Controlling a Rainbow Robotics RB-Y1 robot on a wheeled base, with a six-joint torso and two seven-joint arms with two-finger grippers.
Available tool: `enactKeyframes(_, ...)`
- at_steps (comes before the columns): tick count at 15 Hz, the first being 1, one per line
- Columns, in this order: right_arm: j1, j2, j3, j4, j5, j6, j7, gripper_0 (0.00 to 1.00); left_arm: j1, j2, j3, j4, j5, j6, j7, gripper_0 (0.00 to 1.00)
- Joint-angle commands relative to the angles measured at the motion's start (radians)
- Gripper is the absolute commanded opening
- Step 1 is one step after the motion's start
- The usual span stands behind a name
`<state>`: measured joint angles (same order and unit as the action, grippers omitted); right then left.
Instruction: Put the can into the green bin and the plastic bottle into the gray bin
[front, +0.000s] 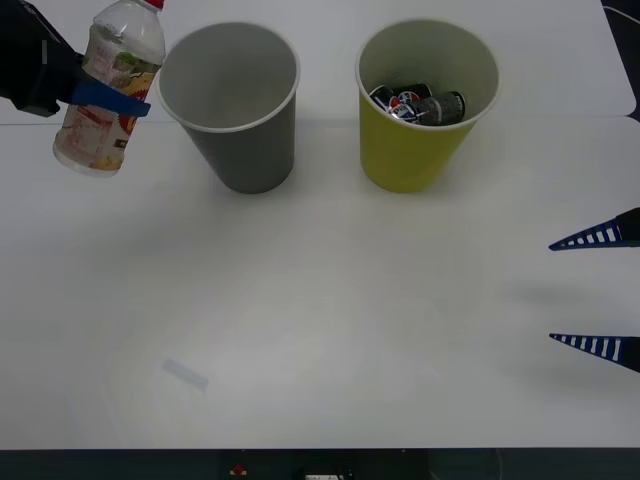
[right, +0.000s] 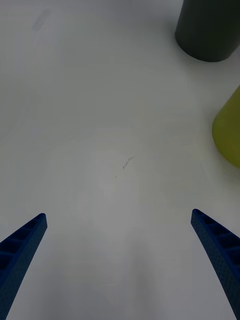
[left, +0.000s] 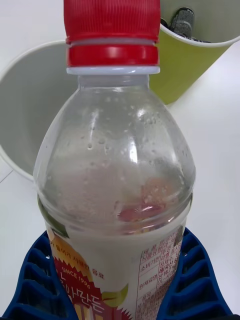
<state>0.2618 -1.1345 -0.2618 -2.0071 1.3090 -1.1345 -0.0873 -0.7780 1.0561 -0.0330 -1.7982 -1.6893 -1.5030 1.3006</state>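
My left gripper (front: 105, 97) is up in the air, squeezed tight round the plastic bottle (front: 108, 90); bottle's tilted a bit, red cap on top, just left of the gray bin (front: 232, 110); not over it; gray bin stands on the white table (front: 330, 320), w/ the green bin (front: 425, 100) beside it on its right; several cans lie inside the green one; my right gripper (front: 598, 292) is low at the table's right side, fingers wide apart, holding nothing.

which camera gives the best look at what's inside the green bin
The front view: it looks down into the green bin at the cans inside. The left wrist view catches its rim and a can's top; the right wrist view shows its outer wall.
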Motion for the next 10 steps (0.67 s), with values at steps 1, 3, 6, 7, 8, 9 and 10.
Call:
enactKeyframes(1, 0.000, 0.000, 0.000, 0.000, 0.000, 0.000, 0.000, 1.00, -0.138, -0.007, -0.134, 0.117, -0.009, 0.046, 0.000, 0.00)
enactKeyframes(3, 0.000, 0.000, 0.000, 0.000, 0.000, 0.000, 0.000, 1.00, -0.211, -0.030, -0.214, 0.191, -0.023, 0.093, 0.000, 0.00)
enactKeyframes(6, 0.000, 0.000, 0.000, 0.000, 0.000, 0.000, 0.000, 1.00, -0.319, -0.116, -0.283, 0.303, -0.110, 0.109, 0.000, 0.00)
enactKeyframes(7, 0.000, 0.000, 0.000, 0.000, 0.000, 0.000, 0.000, 1.00, -0.343, -0.142, -0.297, 0.330, -0.139, 0.109, 0.002, 0.00)
enactKeyframes(8, 0.000, 0.000, 0.000, 0.000, 0.000, 0.000, 0.000, 1.00, -0.371, -0.176, -0.309, 0.361, -0.179, 0.109, 0.002, 0.00)
enactKeyframes(9, 0.000, 0.000, 0.000, 0.000, 0.000, 0.000, 0.000, 1.00, -0.382, -0.188, -0.314, 0.376, -0.193, 0.109, 0.002, 0.00)
enactKeyframes(10, 0.000, 0.000, 0.000, 0.000, 0.000, 0.000, 0.000, 1.00, -0.411, -0.228, -0.328, 0.416, -0.236, 0.113, 0.002, 0.00)
